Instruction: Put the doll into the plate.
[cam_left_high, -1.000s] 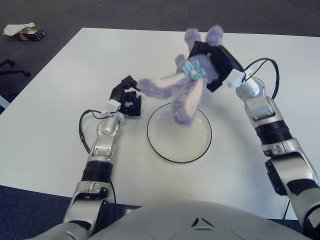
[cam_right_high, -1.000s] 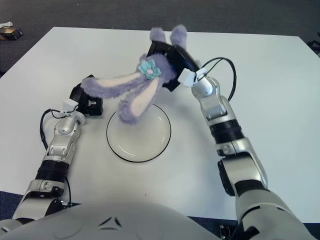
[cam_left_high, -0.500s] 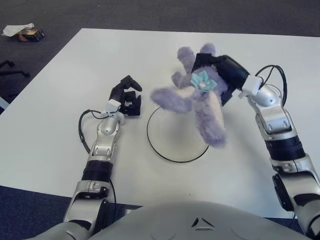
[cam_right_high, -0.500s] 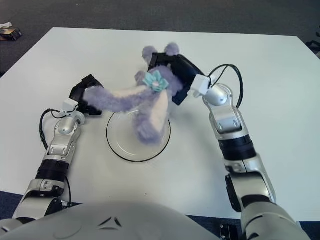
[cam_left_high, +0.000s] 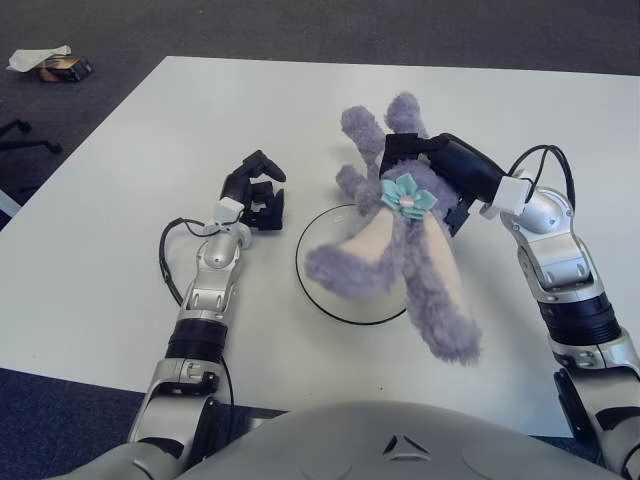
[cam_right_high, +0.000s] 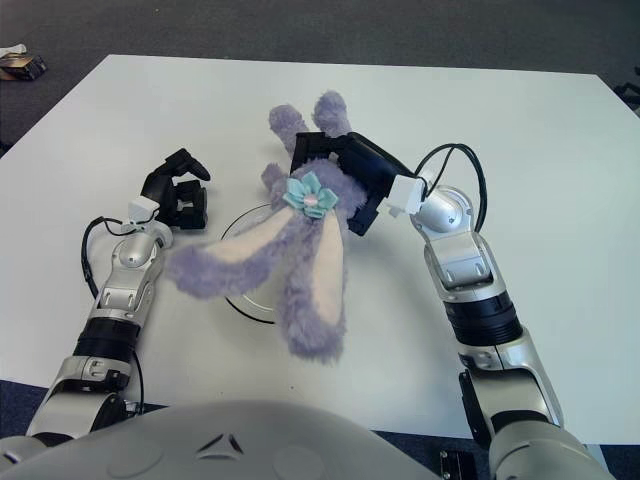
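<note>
Doll held over the plate.
My right hand (cam_right_high: 345, 185) grips the purple doll (cam_right_high: 295, 250) by its body; its long ears hang across the plate (cam_right_high: 240, 300) on the white tabletop (cam_right_high: 520, 130). My left hand (cam_right_high: 175, 195) shows left of the plate.

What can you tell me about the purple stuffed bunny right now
The stuffed bunny is fluffy lilac plush with two long ears lined in cream, hanging toward the camera, and a teal fabric flower on its head. The right hand grips its body, holding it over the plate, which it partly hides. Its short limbs point away. Whether it touches the plate is unclear.
</note>
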